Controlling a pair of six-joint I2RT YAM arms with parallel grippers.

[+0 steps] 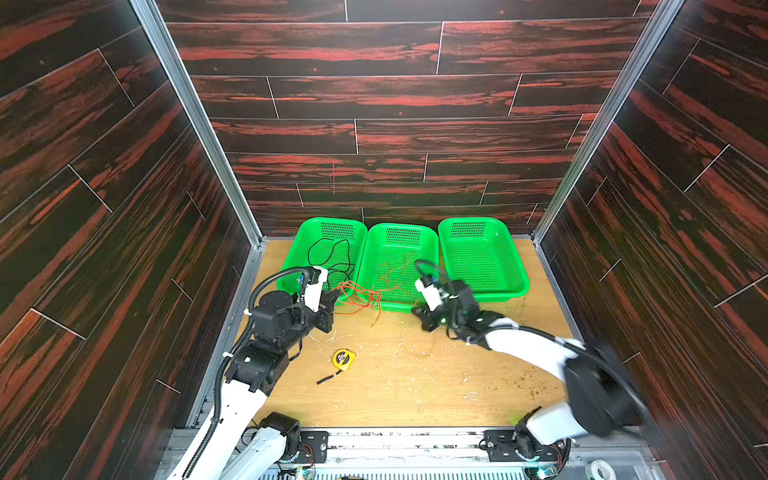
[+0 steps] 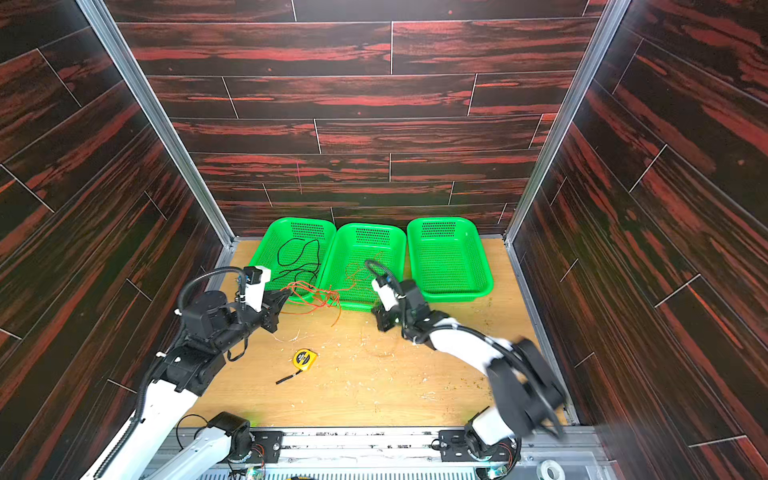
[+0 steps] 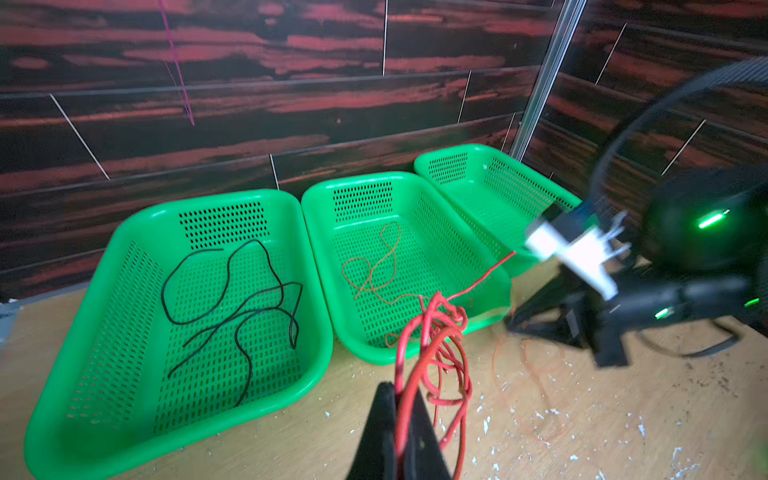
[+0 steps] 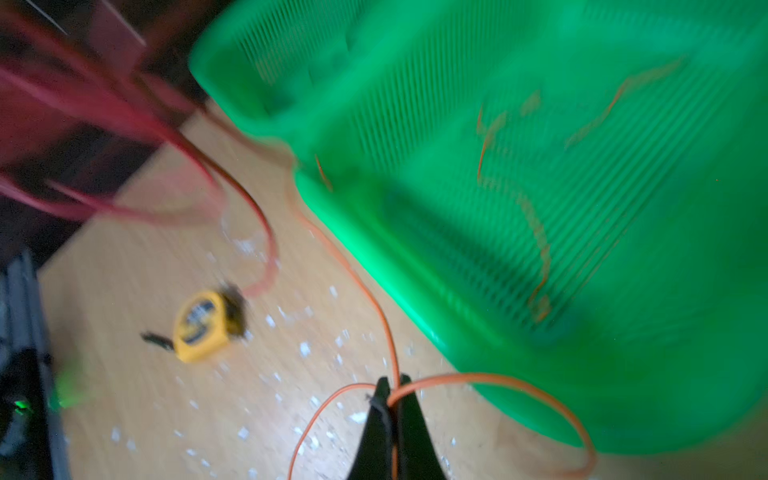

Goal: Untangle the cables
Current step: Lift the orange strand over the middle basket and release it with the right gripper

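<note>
— Holding anything, the left fingers (image 3: 388,424)?
— Yes. They are pinched together on the red cable (image 3: 444,316); in the left wrist view several of its loops rise from between them to a knot just at the front rim of the middle basket (image 3: 361,176).
— And the right fingers (image 4: 380,415)?
— Clamped on the orange cable (image 4: 478,376). The right wrist view is blurred, but the wire plainly passes between the tips and loops out on both sides over the worktop (image 4: 145,266).
— Where does the rest of the orange one lie?
— Part of it curls on the floor of the middle basket; from there it crosses the front rim, meets the red knot and drops onto the worktop. In both top views red and orange are tangled together there, in front of the gap between the left basket (image 1: 316,228) and the middle one.
— The black cable (image 3: 249,309)?
— Alone in the left basket, looping loosely; in the left wrist view it touches neither of the other two.
— The third basket?
— The right basket (image 1: 482,266) stands just beside the middle one, on its far side from the left basket.
— Anything else on the worktop?
— A yellow tape measure (image 1: 344,358), nearer the front edge, well apart from the cables.
</note>
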